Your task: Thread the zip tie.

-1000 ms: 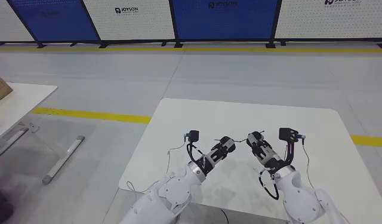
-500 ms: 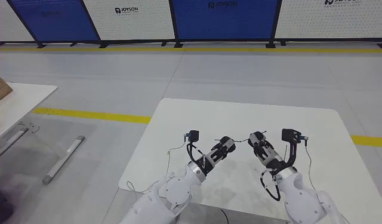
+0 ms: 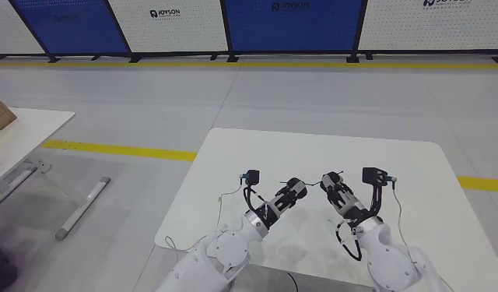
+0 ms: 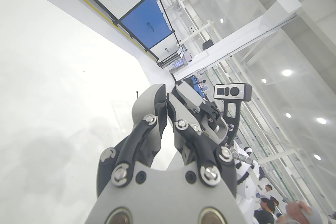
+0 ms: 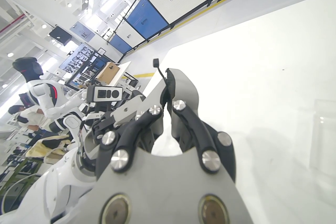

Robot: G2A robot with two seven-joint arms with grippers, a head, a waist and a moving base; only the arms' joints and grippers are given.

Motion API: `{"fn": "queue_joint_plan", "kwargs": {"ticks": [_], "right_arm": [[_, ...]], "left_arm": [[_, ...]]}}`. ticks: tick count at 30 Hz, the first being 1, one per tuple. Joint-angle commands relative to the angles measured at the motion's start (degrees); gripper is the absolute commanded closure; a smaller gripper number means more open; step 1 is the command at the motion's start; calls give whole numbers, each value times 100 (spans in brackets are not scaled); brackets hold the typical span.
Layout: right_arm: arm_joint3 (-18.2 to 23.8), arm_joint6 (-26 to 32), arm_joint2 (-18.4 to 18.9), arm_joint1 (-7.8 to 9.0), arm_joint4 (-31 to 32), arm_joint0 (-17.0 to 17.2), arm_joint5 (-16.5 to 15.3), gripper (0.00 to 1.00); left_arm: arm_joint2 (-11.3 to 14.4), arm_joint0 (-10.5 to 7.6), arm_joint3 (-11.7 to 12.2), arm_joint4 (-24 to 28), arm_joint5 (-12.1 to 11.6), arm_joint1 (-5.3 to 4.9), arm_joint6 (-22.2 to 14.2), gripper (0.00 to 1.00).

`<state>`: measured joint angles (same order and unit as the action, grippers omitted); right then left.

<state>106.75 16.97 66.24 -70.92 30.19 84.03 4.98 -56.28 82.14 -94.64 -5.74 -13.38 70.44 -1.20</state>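
A thin black zip tie (image 3: pixel 313 184) spans the small gap between my two grippers above the white table (image 3: pixel 233 160). My left gripper (image 3: pixel 302 186) is shut, its fingertips pressed together in the left wrist view (image 4: pixel 167 95), and a short black end of the tie (image 4: pixel 137 94) pokes out beside them. My right gripper (image 3: pixel 325 181) faces it from the right. It is shut on the tie (image 5: pixel 166 78), with the square head (image 5: pixel 156 62) sticking out past its fingertips. The two grippers are almost tip to tip.
The table's near left edge (image 3: pixel 175 230) lies close to the left arm. A second white table (image 3: pixel 31 128) stands far left across the floor. Blue and white partition panels (image 3: pixel 296 15) line the back.
The right arm drifted slightly right, then came back left. Both grippers stay shut and the left arm has not moved.
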Motion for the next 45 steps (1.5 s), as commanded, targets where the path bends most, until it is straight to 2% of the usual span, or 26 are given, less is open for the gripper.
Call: {"fn": "queue_joint_plan", "kwargs": {"ticks": [1, 11, 20, 28, 33, 39, 45], "right_arm": [[3, -28, 12, -3, -12, 7, -9, 100], [-1, -19, 4, -16, 4, 36, -74, 100], [-293, 44, -189, -67, -111, -164, -217, 100], [-480, 58, -153, -84, -337, -212, -394, 100], [-481, 55, -148, -83, -341, -210, -399, 100], [-481, 28, -145, -84, -347, -200, -407, 100], [-421, -149, -67, -82, -375, -91, -556, 100]], "left_arm": [[0, 0, 0, 0, 0, 0, 0, 100], [0, 0, 0, 0, 0, 0, 0, 100], [0, 0, 0, 0, 0, 0, 0, 100], [0, 0, 0, 0, 0, 0, 0, 100], [-5, 1, 9, 14, 56, 6, 40, 100], [-8, -16, 58, 368, 137, 35, -14, 100], [-37, -31, 122, 666, 62, 61, 4, 100]]}}
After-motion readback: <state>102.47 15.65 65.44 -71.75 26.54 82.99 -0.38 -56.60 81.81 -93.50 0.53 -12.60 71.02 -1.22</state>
